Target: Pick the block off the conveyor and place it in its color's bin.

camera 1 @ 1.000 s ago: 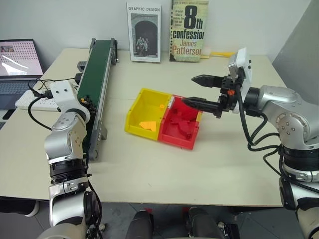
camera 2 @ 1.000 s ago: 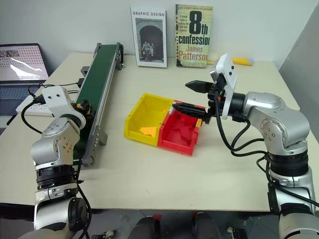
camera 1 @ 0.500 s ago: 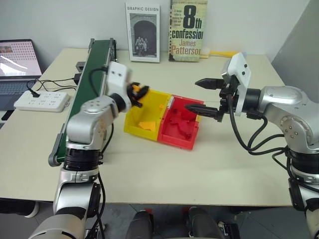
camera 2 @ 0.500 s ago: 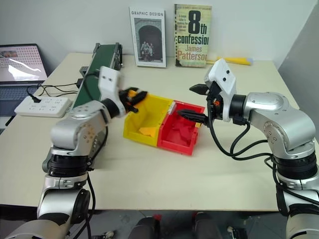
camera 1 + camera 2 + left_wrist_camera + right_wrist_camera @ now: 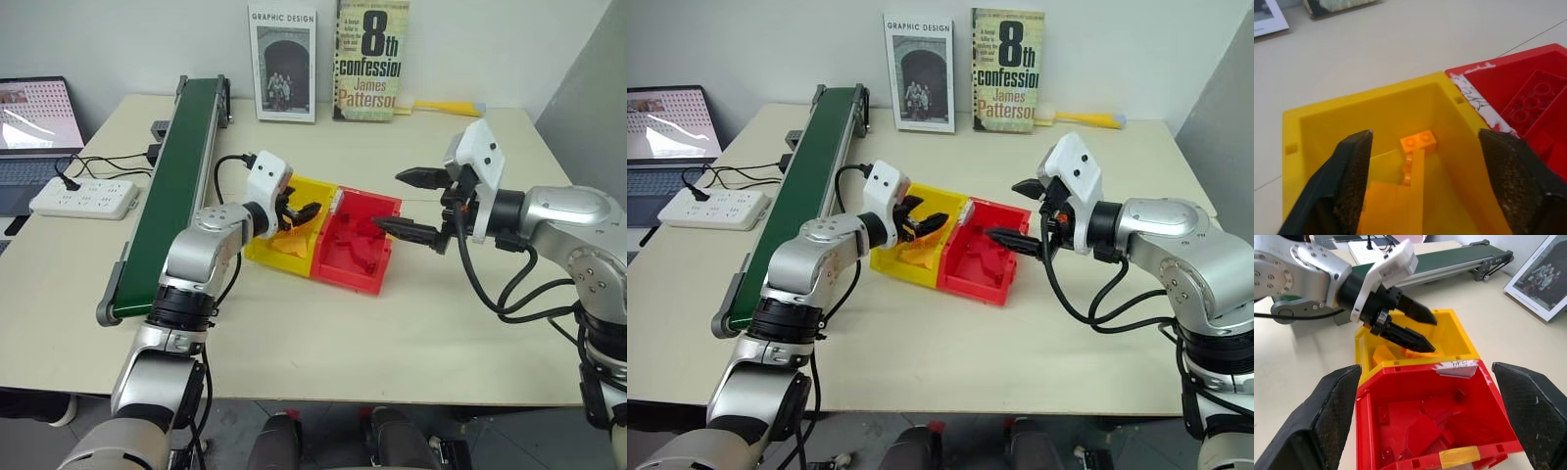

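Now the left end effector gapes wide over the bin, block inside.

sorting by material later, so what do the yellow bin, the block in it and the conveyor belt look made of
Yellow bin: glossy moulded plastic, judging by its smooth sheen. Block: shiny orange plastic with studs. Conveyor: matte dark green belt, probably rubber or PVC, on silvery metal rails.

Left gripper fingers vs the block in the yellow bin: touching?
Apart. Left wrist view: the block lies in the bin, the open left gripper fingers wide of it.
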`<action>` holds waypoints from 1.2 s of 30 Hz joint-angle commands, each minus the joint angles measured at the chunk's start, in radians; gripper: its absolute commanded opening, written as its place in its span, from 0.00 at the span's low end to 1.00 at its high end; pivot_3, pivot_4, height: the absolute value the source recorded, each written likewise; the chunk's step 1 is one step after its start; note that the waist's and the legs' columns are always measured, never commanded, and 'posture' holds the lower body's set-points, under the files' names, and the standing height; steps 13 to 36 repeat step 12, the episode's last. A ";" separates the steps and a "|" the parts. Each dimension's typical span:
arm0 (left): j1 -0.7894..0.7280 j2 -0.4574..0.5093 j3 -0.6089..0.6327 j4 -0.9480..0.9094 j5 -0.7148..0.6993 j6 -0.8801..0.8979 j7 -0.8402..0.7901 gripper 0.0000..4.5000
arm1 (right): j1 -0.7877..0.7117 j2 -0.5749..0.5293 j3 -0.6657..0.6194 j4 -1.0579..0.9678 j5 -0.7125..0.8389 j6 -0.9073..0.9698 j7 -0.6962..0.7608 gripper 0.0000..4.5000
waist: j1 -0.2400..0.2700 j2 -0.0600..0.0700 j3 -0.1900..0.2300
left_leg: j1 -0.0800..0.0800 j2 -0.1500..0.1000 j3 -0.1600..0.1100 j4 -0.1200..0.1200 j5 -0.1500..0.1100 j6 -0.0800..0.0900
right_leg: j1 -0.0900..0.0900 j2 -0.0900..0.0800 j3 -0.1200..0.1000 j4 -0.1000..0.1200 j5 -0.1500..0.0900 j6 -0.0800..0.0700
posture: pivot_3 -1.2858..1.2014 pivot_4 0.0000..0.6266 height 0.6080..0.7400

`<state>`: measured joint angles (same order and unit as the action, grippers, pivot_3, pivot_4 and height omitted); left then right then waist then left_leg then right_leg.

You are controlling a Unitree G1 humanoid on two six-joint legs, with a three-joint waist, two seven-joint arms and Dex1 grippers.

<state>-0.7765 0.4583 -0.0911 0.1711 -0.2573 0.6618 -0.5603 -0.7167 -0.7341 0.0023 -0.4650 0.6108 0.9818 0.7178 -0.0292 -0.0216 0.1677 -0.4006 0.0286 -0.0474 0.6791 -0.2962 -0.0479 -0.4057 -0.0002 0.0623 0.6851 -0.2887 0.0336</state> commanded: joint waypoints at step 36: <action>0.137 0.469 0.149 -0.228 -0.089 0.002 -0.402 0.99 | 0.026 -0.080 0.020 0.153 -0.093 -0.167 0.120 1.00 | 0.002 0.002 0.001 | 0.000 0.000 0.001 -0.001 0.000 0.000 | 0.001 0.001 -0.001 -0.001 0.000 0.000 | 0.52 0.24 1.00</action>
